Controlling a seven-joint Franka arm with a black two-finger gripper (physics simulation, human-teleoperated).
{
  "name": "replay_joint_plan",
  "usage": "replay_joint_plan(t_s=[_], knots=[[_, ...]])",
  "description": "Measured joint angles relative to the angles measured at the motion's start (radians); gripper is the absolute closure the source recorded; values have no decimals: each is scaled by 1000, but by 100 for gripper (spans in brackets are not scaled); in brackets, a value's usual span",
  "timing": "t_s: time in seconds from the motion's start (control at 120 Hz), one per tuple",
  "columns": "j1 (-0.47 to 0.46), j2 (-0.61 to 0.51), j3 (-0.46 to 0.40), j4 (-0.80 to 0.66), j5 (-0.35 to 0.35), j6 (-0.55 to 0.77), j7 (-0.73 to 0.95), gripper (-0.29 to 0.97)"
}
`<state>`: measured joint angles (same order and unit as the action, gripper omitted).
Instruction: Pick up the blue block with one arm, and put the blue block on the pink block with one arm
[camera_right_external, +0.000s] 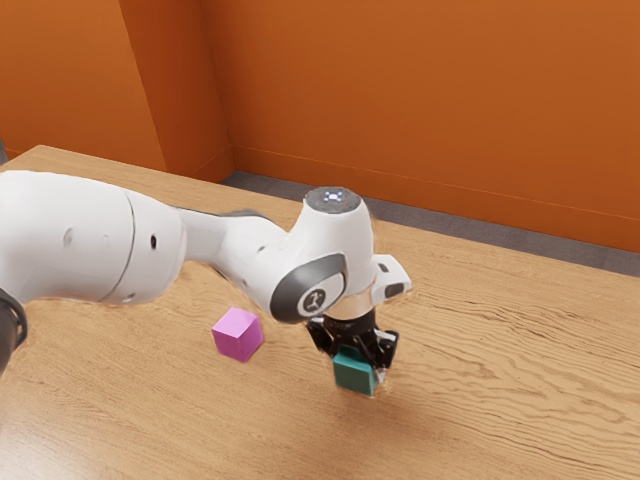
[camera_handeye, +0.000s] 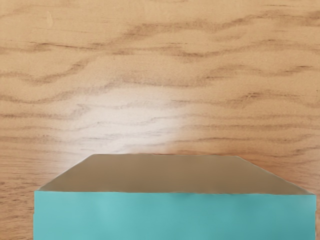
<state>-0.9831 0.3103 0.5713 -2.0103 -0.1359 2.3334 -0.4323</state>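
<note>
Pink block one, teal block one

teal block, pink block, wood-grain table

A: What covers the arm?
B: Smooth, rounded white arm shells, with a few small dark holes in the thick link.
A: And nearer the hand?
B: A grey oval joint cover with a white emblem, a round dark grey cap with a pale mark, then the black two-finger gripper.
</note>
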Motion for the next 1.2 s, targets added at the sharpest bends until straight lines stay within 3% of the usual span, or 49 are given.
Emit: replay_joint_plan(t_s=[0.258,0.442,0.625,0.917,1.05,1.125,1.2], knots=[[29,-131,114,-60,128,-37,154,39],[133,-304,121,-237,202,-35,263,40],[270,-323,122,-257,263,-9,347,40],[435,-292,117,-253,266,56,442,40],[411,-291,111,-253,250,67,475,39],[439,-279,31,-252,243,73,493,39],[357,-273,34,-248,225,76,509,39]])
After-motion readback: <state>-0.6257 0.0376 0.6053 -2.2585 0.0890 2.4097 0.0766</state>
